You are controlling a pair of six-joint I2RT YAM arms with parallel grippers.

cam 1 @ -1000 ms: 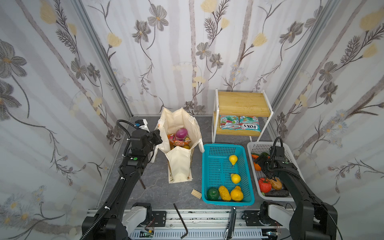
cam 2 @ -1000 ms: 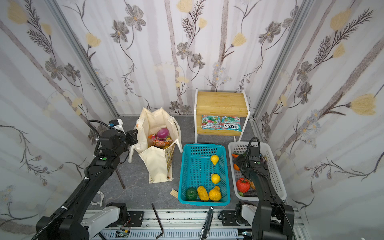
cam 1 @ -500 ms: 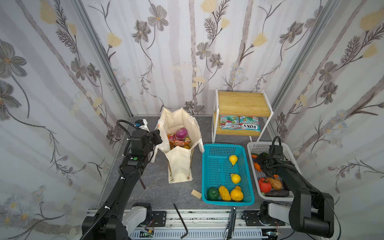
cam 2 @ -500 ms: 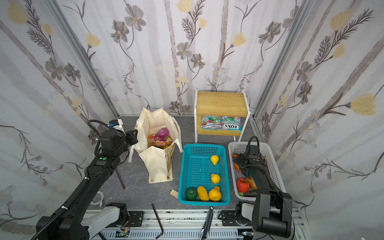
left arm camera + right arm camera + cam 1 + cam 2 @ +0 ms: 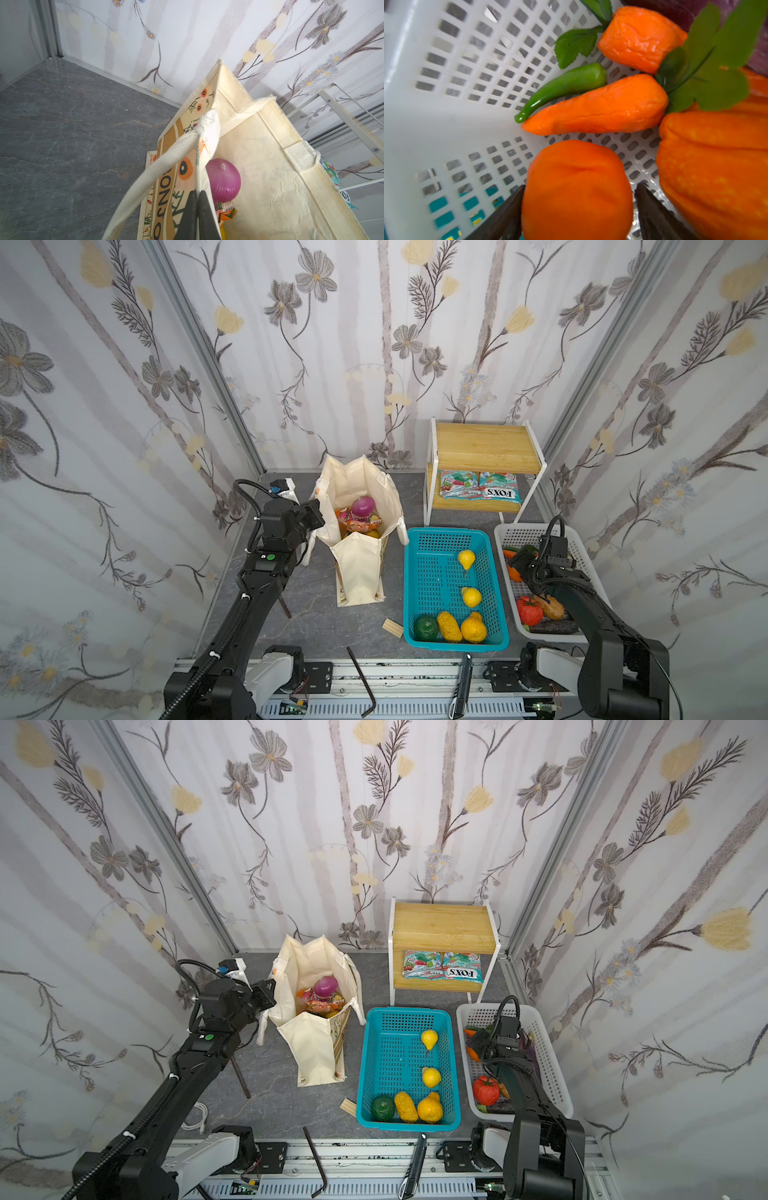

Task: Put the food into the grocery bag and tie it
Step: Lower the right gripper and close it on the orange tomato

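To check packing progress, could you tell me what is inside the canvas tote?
A purple onion sits atop an orange snack packet, a yellow item beside it; anything deeper is covered.

I see bright, even light and faint shadows; both top views bow at the edges. Right wrist: orange between the jaws is soft, white basket beyond them glares.

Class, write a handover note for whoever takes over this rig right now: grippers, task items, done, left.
Left gripper: shut on the rim of the grocery bag.
Right gripper: open, jaws either side of the orange in the white basket.
Done: purple onion and orange snack packet in the bag.
Left: bag the orange and the lemon in the teal basket, then tie the bag.
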